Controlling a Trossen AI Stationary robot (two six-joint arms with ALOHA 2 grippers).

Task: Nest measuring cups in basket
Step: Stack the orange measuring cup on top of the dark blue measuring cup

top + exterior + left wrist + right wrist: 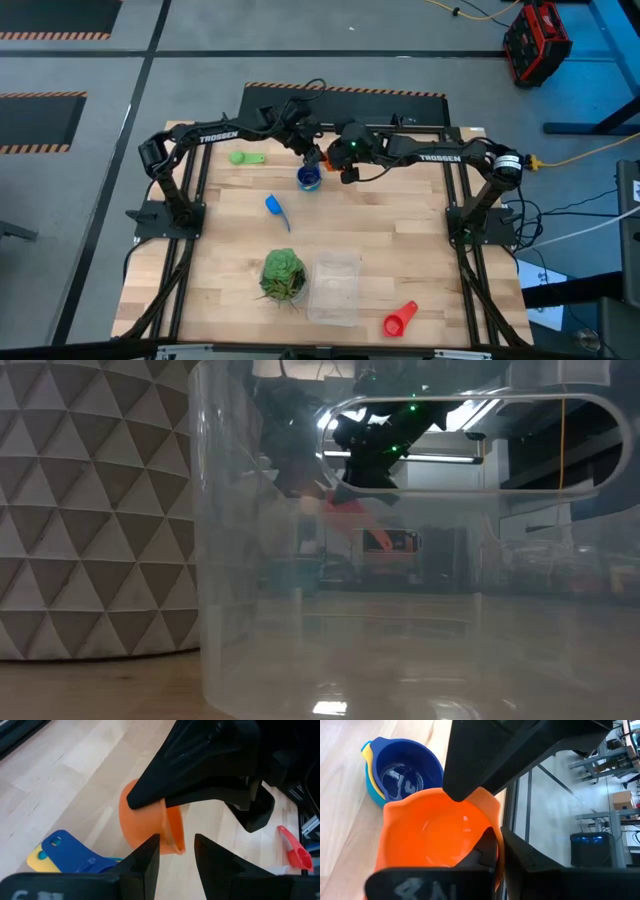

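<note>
Both arms meet at the far middle of the pale wooden tabletop [400,240], at about 12 o'clock. The right claw [492,850] is clamped on the rim of the orange plastic measuring cup [427,837], held above the boards. The left claw [176,852] has its fingers set on either side of that same cup's rim; whether they press on it cannot be told. Just beside them sits a stack of nested cups, dark blue inside yellow and light blue [400,772]. A green scoop [245,157] lies at 11 o'clock, a blue scoop [276,208] near the centre, a red scoop [399,320] at 5 o'clock. The clear plastic rectangular basket [335,288] stands at 6 o'clock, touching the green leafy ball [283,274].
</note>
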